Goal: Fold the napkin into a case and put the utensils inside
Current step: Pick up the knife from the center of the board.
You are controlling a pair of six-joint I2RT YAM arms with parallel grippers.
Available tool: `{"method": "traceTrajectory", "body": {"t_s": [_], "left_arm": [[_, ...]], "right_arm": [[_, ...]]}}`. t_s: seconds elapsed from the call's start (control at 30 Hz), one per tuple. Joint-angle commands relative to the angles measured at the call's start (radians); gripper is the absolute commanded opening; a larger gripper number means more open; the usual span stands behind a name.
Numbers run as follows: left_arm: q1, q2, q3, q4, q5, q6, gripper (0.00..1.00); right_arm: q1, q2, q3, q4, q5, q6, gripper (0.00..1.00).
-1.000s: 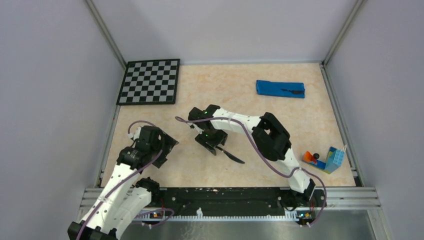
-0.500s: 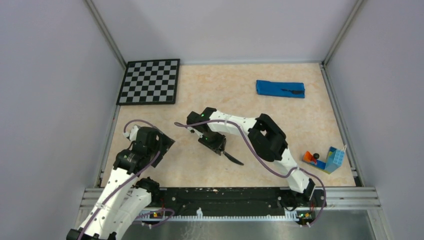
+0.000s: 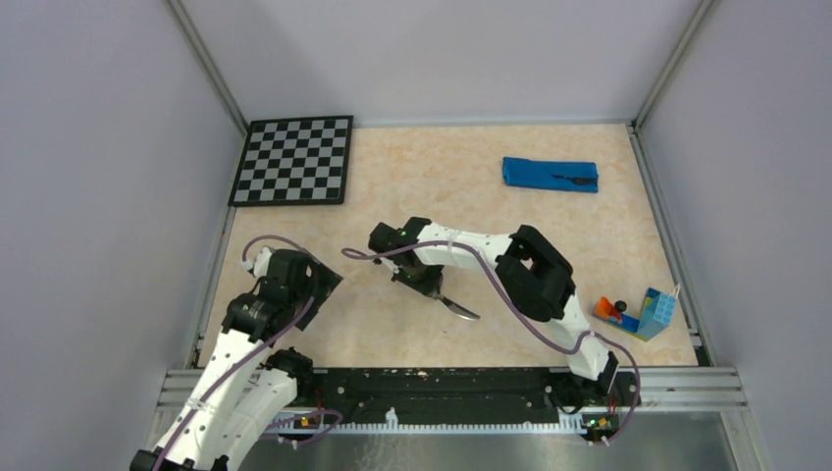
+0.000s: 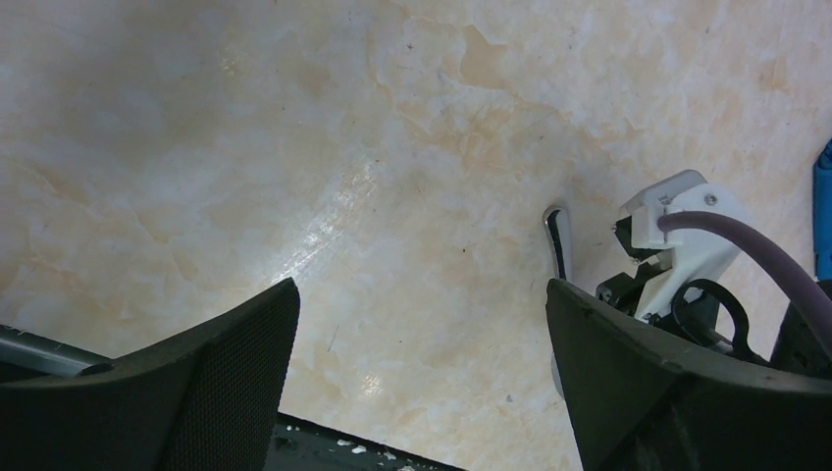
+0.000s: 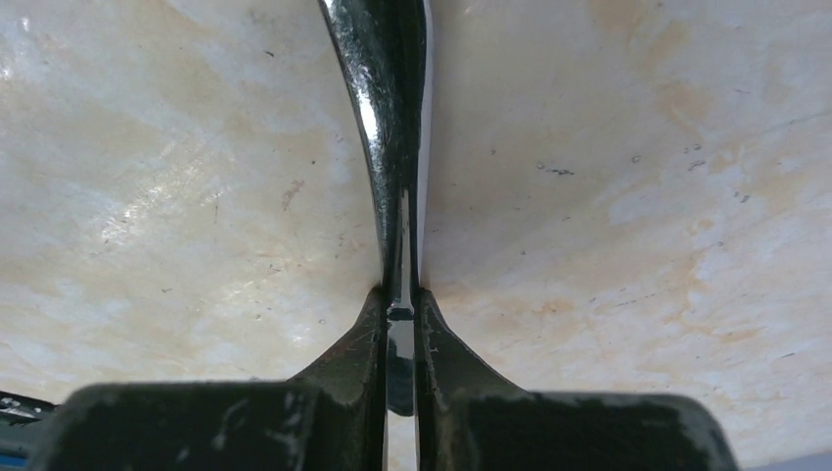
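Beige marbled tabletop (image 3: pixel 471 196), grey walls (image 3: pixel 98 196). Case (image 3: pixel 535 173) lies folded, far right; fork (image 3: pixel 569 180) apparently tucked in. Knife (image 3: pixel 459 308) mid-tabletop, right gripper (image 5: pixel 399 304) jaws pinching it. Left gripper (image 4: pixel 420 287) jaws spread, empty. Remaining: knife into case.

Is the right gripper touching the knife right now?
Touching. In the right wrist view, the right gripper has its jaws pinched against both sides of the knife, with no gap showing.
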Motion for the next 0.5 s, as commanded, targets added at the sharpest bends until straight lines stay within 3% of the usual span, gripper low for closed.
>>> {"method": "traceTrajectory", "body": {"t_s": [0.0,0.27,0.47], "left_arm": [[0.005,-0.013,0.045,0.009,-0.009,0.011,0.99],[0.005,-0.035,-0.014,0.105,0.122,-0.009,0.98],[0.005,-0.092,-0.145,0.289,0.276,-0.065,0.97]], "right_arm": [[-0.007,-0.131,-0.064,0.186,0.036,-0.040,0.00],[-0.016,-0.293,-0.213,0.299,-0.035,-0.012,0.00],[-0.018,-0.392,-0.320,0.367,-0.067,-0.003,0.00]]}}
